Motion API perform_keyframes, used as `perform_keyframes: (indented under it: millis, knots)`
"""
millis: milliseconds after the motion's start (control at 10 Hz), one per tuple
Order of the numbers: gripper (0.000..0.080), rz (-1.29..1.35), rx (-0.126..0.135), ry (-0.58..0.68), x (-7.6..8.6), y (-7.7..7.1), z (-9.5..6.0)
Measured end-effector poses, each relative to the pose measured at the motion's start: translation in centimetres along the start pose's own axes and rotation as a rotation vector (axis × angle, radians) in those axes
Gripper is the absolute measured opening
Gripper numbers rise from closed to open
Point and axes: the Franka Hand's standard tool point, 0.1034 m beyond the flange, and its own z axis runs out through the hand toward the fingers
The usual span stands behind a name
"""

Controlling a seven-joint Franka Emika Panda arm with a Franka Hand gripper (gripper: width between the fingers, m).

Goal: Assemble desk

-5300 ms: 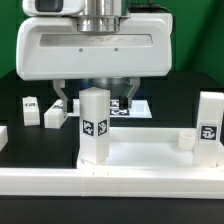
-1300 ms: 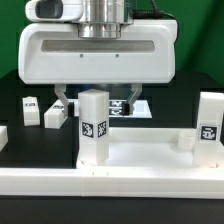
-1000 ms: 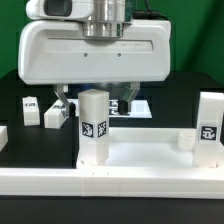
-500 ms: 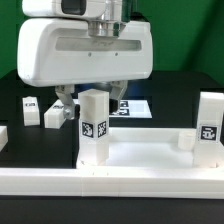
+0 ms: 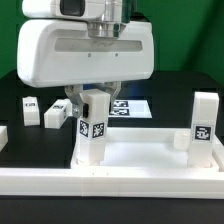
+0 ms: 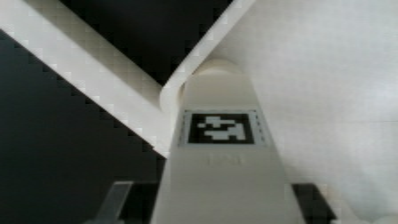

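The desk's white tray-like tabletop lies at the front of the table. One white leg with a square tag stands in its corner on the exterior view's left, leaning slightly. My gripper comes down over that leg's top, a finger on each side, shut on it. In the wrist view the leg runs up between my gripper's dark pads to the round corner socket of the tabletop. A second leg stands upright in the corner on the exterior view's right.
Two loose tagged legs lie on the black table at the exterior view's left. The marker board lies flat behind the gripper. A long white rail runs across the front edge.
The jaws have closed in from wide open onto the leg. The leg now leans, and the tabletop with the right-hand leg has shifted towards the exterior view's left.
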Motion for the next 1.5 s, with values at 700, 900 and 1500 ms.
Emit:
perform_keyframes:
  millis: [700, 900, 1500]
  knots:
    - [0.0293, 0.652, 0.046, -0.02, -0.31, -0.24, 0.1]
    - [0.0293, 0.798, 0.05, -0.019, -0.14, -0.43, 0.11]
    - [0.0293, 1.298, 0.067, -0.034, -0.36, -0.3, 0.11]
